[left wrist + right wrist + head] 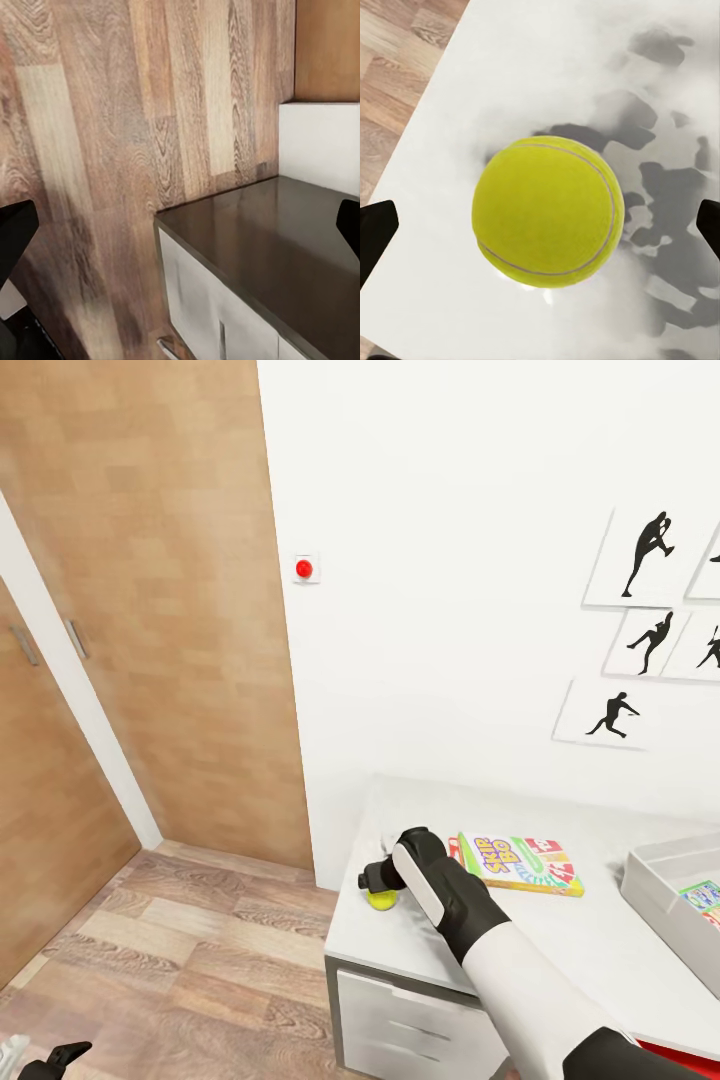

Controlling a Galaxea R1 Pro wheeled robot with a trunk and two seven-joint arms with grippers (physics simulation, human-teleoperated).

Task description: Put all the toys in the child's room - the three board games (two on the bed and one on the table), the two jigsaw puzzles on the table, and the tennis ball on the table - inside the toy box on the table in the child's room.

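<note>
The yellow-green tennis ball (381, 901) lies near the left end of the pale table (420, 950). My right gripper (377, 882) hangs right over it. In the right wrist view the tennis ball (547, 210) sits midway between the two dark fingertips (375, 234), which stand wide apart, so the right gripper (540, 229) is open and not touching it. A yellow-orange board game (522, 863) lies flat just right of the ball. The light grey toy box (660, 875) stands at the right edge with a colourful flat item (704, 900) inside, cut off by the frame. My left gripper (55, 1058) hangs low over the floor, open.
A white wall with silhouette pictures (640, 560) backs the table. Wooden wardrobe doors (150, 610) and wood floor (180, 940) lie to the left. White drawers (400, 1010) sit under the table's front edge. The left wrist view shows a dark grey top (285, 240) over a white cabinet (202, 307).
</note>
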